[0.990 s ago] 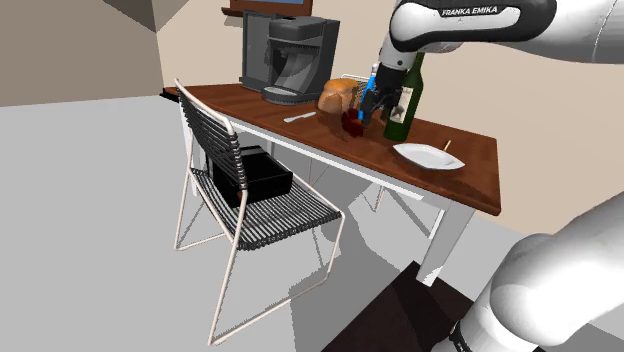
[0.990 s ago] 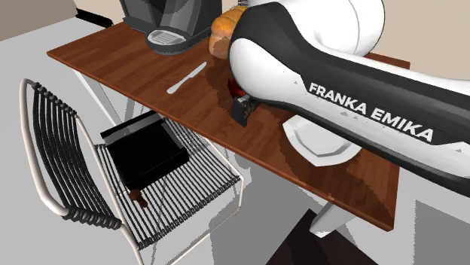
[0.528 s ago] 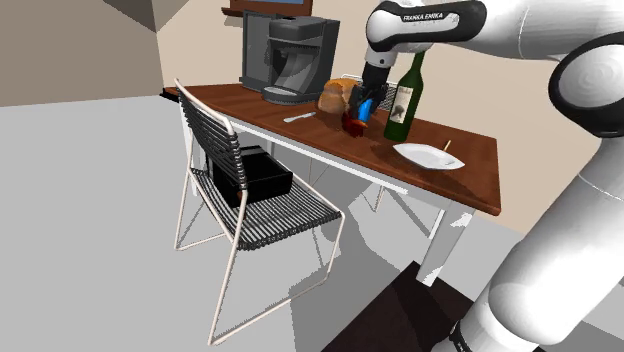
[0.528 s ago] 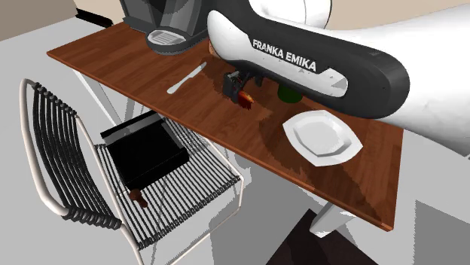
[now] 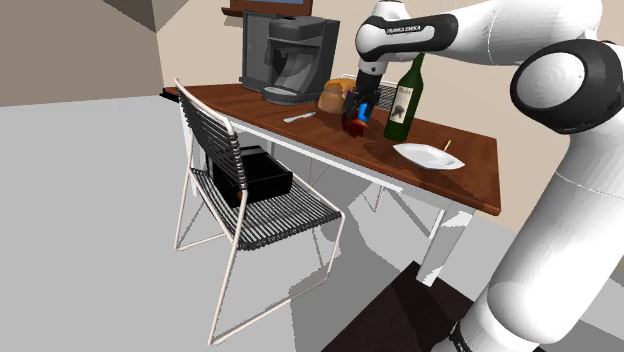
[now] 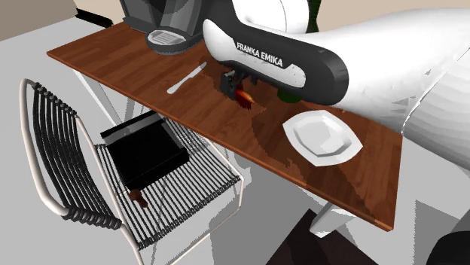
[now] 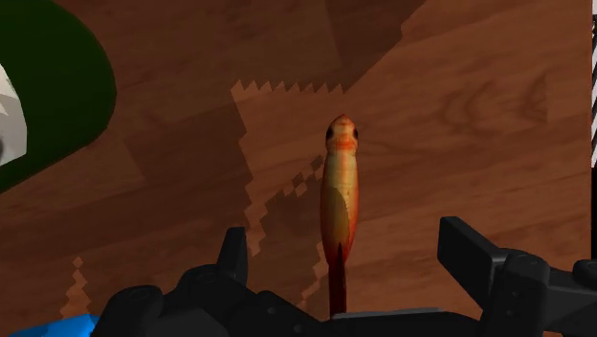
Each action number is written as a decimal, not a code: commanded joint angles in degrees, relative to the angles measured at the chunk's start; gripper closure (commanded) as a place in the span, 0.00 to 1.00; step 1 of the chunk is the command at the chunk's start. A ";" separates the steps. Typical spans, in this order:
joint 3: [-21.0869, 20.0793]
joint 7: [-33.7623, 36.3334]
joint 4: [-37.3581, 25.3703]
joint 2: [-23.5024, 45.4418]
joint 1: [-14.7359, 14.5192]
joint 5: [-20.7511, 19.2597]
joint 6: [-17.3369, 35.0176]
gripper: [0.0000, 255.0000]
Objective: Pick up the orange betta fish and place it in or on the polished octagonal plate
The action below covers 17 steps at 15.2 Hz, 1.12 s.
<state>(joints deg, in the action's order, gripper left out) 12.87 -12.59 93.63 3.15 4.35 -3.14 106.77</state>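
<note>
1. Your gripper (image 7: 346,249) hangs over the orange fish (image 7: 341,206) with its fingers (image 7: 469,251) spread wide and nothing clasped. The fish lies flat about midway along the table (image 5: 470,168), near the green bottle (image 5: 402,98), between the fingers but untouched.
2. Come straight down, straddling the middle of the slim body rather than the tail, and stop short of the wood.
3. Close gently; it looks thin enough to twist or slip.
4. Lift clear of the bottle, then carry it to the white octagonal plate (image 6: 324,137) at the table end opposite the coffee machine (image 5: 290,55).
</note>
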 commanded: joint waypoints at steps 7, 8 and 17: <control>0.10 -0.08 2.16 0.56 0.13 0.12 2.75 0.00; 0.10 -0.08 2.16 0.56 0.13 0.12 2.75 0.00; 0.10 -0.08 2.14 0.56 0.13 0.12 2.73 1.00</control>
<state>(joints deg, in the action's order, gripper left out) 12.95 -12.67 95.77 3.69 4.47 -3.01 109.50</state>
